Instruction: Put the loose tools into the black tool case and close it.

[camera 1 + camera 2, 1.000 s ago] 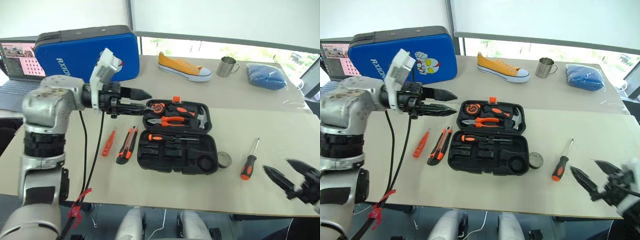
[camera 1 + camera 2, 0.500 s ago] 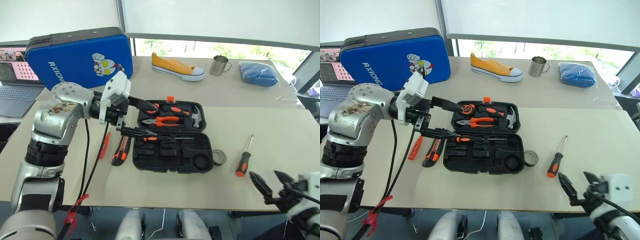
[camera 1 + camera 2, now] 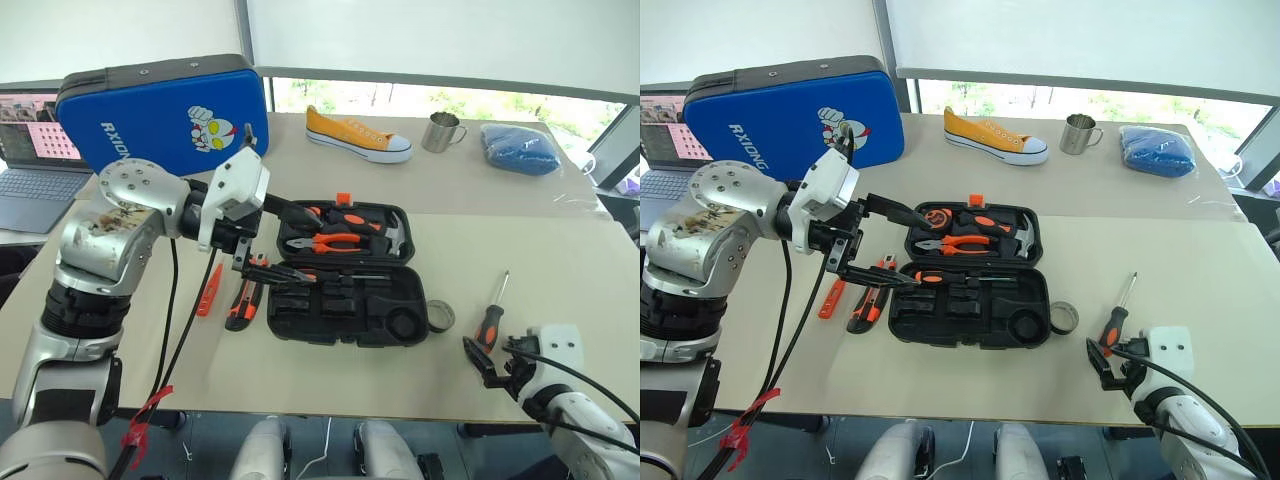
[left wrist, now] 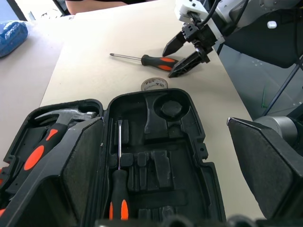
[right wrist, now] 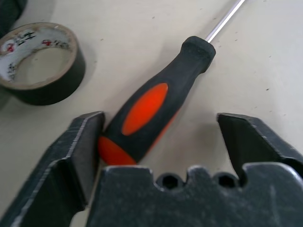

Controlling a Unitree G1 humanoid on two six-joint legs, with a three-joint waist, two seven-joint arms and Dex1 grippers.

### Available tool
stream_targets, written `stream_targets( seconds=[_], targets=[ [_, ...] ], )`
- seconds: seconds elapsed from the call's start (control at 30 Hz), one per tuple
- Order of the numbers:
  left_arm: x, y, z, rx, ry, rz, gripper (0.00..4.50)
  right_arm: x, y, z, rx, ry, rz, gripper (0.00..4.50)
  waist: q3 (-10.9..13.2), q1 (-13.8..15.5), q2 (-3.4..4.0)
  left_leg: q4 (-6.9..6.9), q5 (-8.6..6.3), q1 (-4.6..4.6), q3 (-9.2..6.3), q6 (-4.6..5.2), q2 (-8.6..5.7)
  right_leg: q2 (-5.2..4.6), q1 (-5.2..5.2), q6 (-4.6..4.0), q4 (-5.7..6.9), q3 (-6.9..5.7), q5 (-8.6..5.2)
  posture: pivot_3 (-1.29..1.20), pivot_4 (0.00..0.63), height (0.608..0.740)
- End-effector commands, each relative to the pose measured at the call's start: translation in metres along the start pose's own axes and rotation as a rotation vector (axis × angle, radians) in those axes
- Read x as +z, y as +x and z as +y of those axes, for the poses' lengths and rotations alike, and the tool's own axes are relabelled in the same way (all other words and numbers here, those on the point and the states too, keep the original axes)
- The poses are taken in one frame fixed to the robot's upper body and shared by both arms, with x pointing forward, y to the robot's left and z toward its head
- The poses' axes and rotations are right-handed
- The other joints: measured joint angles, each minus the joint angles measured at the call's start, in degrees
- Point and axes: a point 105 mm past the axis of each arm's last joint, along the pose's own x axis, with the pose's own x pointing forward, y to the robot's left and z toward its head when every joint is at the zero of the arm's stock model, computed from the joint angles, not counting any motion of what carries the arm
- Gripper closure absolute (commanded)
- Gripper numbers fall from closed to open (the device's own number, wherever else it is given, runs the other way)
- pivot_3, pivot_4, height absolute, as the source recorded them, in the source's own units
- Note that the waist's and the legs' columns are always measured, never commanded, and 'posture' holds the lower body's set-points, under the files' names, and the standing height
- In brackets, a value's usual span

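The case [image 3: 345, 275] lies open at mid-table: rigid moulded plastic, light, best closed by pushing the lid, which holds pliers [image 3: 335, 241] and a hammer [image 3: 392, 232], down over the tray. One screwdriver [image 4: 119, 187] is already seated in a tray slot. The left gripper [image 3: 288, 243] hovers over the case's left end, jaws spread wide and empty. Left of the case lie the knife [image 3: 243, 301] and the tester pen [image 3: 210, 290], both partly hidden behind that arm. The second screwdriver [image 5: 154, 101] lies right of the case, stiff and light; its rubbery handle is the place to pinch. The right gripper [image 5: 163, 137] straddles the handle's butt, jaws apart, one finger [image 5: 85, 137] just touching it. The tape roll [image 5: 40, 59] sits beside the case, light and likely to roll. The case's latch [image 3: 342, 199] is too small to judge.
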Motion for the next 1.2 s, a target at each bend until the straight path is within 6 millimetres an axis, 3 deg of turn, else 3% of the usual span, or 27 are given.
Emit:
stream_targets(
  seconds=[0.03,0.2,0.27,0.37,0.43,0.53,0.6,0.63,0.77,1.0,1.2],
  targets=[
    [0.009,-0.003,0.001,0.028,0.080,0.017,0.00,-0.001,0.005,-0.024,-0.148,0.089,-0.026,1.63,0.00,0.04,0.00,-0.01,0.00,0.00,-0.01,0.00,0.00,-0.01,0.00,0.00,0.00,0.00,0.00,0.00,0.150,0.739],
    [0.008,-0.003,0.002,0.044,0.091,0.023,0.00,-0.003,0.006,-0.028,-0.174,0.133,-0.030,3.36,0.00,0.11,0.00,0.00,0.00,-0.01,0.00,0.00,0.00,-0.04,0.00,0.01,0.00,0.01,0.00,0.00,0.150,0.739],
    [0.008,-0.003,0.003,0.048,0.089,0.022,0.00,-0.001,0.006,-0.035,-0.196,0.151,-0.045,3.44,0.00,0.05,0.00,-0.01,0.00,-0.01,0.00,0.00,0.00,-0.03,-0.01,0.01,0.00,0.01,0.00,0.00,0.150,0.739],
    [0.007,-0.004,0.001,0.048,0.073,0.021,0.00,0.020,0.004,-0.059,-0.249,0.171,-0.124,3.44,0.00,0.11,0.00,-0.01,0.00,-0.01,0.00,0.00,0.00,-0.06,0.00,0.01,0.00,0.01,0.00,0.00,0.150,0.739],
    [0.005,-0.006,0.001,0.053,0.068,0.023,0.00,0.046,0.005,-0.068,-0.220,0.162,-0.209,3.44,0.03,-0.02,0.04,0.00,0.00,-0.02,0.02,0.00,-0.01,-0.07,-0.01,0.02,-0.01,0.03,0.01,0.00,0.150,0.739],
    [0.003,-0.011,0.005,0.095,0.060,0.011,0.00,0.090,0.009,-0.063,-0.070,0.097,-0.320,3.44,0.07,-0.27,0.14,-0.02,0.00,-0.01,0.08,0.00,-0.01,-0.05,-0.06,0.02,0.01,0.09,0.01,0.00,0.150,0.739],
    [0.002,-0.020,0.006,0.134,0.069,-0.018,0.00,0.134,0.013,-0.023,0.279,-0.098,-0.382,3.44,0.09,-0.83,0.20,-0.06,0.00,0.03,0.09,0.01,0.01,0.06,-0.07,-0.02,0.02,0.11,0.02,0.00,0.150,0.739],
    [0.002,-0.024,0.005,0.142,0.059,-0.025,0.00,0.146,0.012,-0.004,0.430,-0.197,-0.381,3.44,0.11,-1.20,0.23,-0.09,-0.01,0.07,0.15,0.01,0.02,0.09,-0.08,-0.03,0.02,0.19,0.03,0.00,0.150,0.739],
    [-0.010,-0.036,-0.007,0.121,-0.012,0.006,0.00,0.170,0.017,0.040,0.767,-0.347,-0.349,3.44,0.21,-1.90,0.15,-0.26,-0.02,0.30,0.17,0.04,0.13,0.28,0.00,-0.12,-0.01,0.28,-0.02,0.00,0.150,0.739],
    [-0.018,-0.049,-0.047,0.066,-0.119,0.060,0.00,0.150,0.019,0.097,1.188,-0.646,-0.204,3.44,0.26,-0.84,0.10,-0.46,-0.03,-0.05,0.15,0.05,0.08,0.01,-0.37,-0.08,-0.08,0.30,-0.06,0.00,0.150,0.739],
    [-0.023,-0.051,-0.065,0.105,-0.128,0.119,0.00,0.129,0.041,0.106,1.258,-0.817,-0.156,3.44,0.30,0.17,0.03,-0.38,-0.02,-0.09,0.21,0.04,0.03,-0.08,-0.35,0.03,-0.18,0.29,-0.02,0.00,0.150,0.739]
  ],
)
